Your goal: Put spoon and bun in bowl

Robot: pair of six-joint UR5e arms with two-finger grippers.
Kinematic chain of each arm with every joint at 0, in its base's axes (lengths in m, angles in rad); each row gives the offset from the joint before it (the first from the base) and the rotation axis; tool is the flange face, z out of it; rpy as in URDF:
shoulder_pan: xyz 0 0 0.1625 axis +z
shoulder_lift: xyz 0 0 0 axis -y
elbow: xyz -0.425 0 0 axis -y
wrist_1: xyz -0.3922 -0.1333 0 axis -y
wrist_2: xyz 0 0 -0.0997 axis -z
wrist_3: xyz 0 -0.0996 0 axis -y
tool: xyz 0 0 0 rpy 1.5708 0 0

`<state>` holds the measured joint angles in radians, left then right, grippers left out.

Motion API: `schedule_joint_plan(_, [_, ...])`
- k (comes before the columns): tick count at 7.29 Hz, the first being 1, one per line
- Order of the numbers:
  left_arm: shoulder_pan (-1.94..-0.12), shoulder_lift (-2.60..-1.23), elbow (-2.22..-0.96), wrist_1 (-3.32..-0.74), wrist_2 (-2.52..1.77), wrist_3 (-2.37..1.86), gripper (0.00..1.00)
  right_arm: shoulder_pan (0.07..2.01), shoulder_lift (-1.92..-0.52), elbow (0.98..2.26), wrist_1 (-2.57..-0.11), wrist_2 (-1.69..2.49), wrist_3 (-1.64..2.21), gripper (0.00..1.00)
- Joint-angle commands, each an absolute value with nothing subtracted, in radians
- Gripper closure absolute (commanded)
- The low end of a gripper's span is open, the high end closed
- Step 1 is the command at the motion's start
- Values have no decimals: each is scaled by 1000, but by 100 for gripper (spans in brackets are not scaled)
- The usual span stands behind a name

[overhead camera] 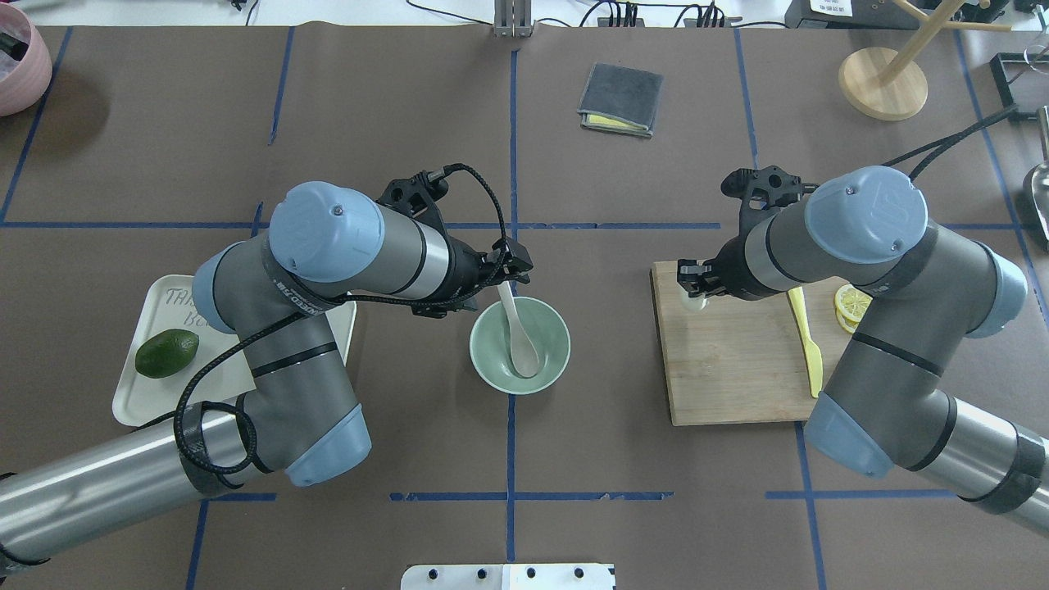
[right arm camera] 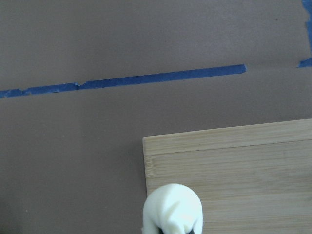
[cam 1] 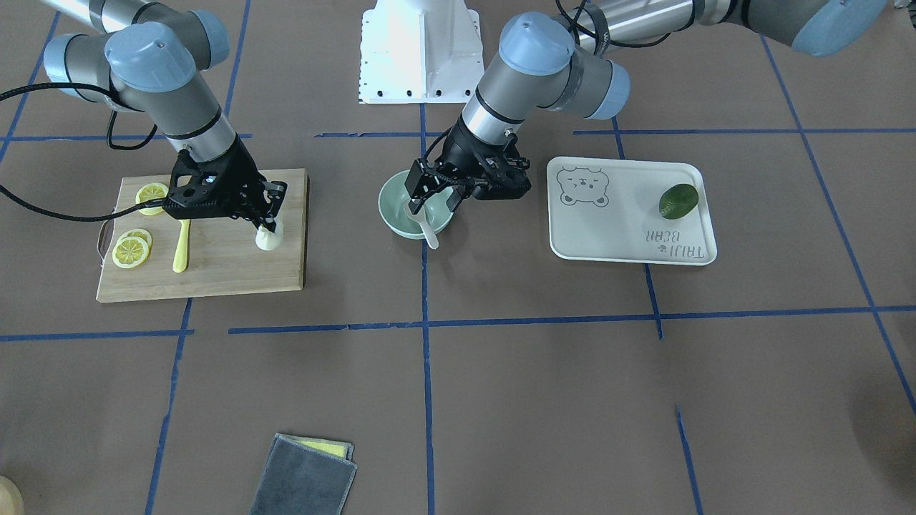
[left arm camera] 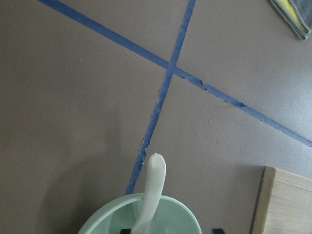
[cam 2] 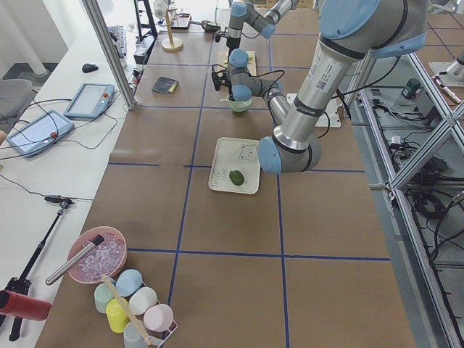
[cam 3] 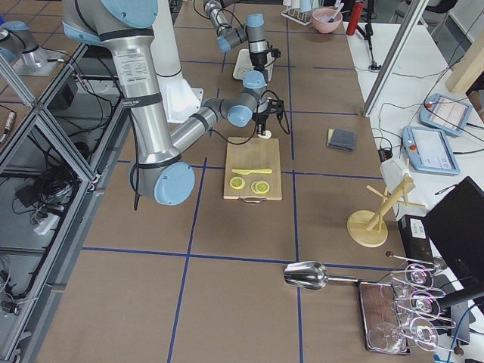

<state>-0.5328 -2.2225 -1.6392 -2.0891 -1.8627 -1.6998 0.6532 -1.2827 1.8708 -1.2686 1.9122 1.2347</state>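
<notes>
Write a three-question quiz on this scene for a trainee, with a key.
1. True or false: the spoon lies with its scoop inside the bowl and its handle over the rim.
2. Where is the bun? A: in the bowl. B: in the right gripper, above the cutting board. C: beside the spoon.
3. Which gripper hangs over the bowl with its jaws apart?

Key: 1 true. 2 B. 3 the left gripper.
</notes>
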Motion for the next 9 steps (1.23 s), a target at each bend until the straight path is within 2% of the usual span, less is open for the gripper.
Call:
schedule_joint_plan(1, [-612, -2166, -1742, -2006, -1915, -1605, 0, 650, -1231, 1874, -1269, 1945, 1238, 92])
schedule_joint_plan(2, [-677, -2131, -1828, -1879, -1954, -1466, 0, 647, -1209, 1876, -1267, 1950, 1249, 92])
schedule_joint_plan(4, [-820, -2120, -1894, -1661, -1971, -1186, 0, 577, -1122, 1868, -1266, 1942, 1365, 92])
schedule_joint_plan(5, [-883, -2099, -1913, -1611, -1971, -1072, 0, 540, -1096, 1867, -1266, 1928, 1412, 92])
schedule_joint_plan(6, [-935, -2016, -1952, -1595, -1973, -931, 0, 479, -1063, 1861, -1267, 1858, 1434, 92])
schedule_joint_plan(8, [-1034, -1921, -1957, -1595, -1973, -704, 0, 430, -1017, 1829, -1267, 1803, 1453, 91])
schedule_joint_plan(9, [-1072, -1884, -1953, -1597, -1976, -614, 0, 430, -1017, 1829, -1267, 1802, 1453, 48])
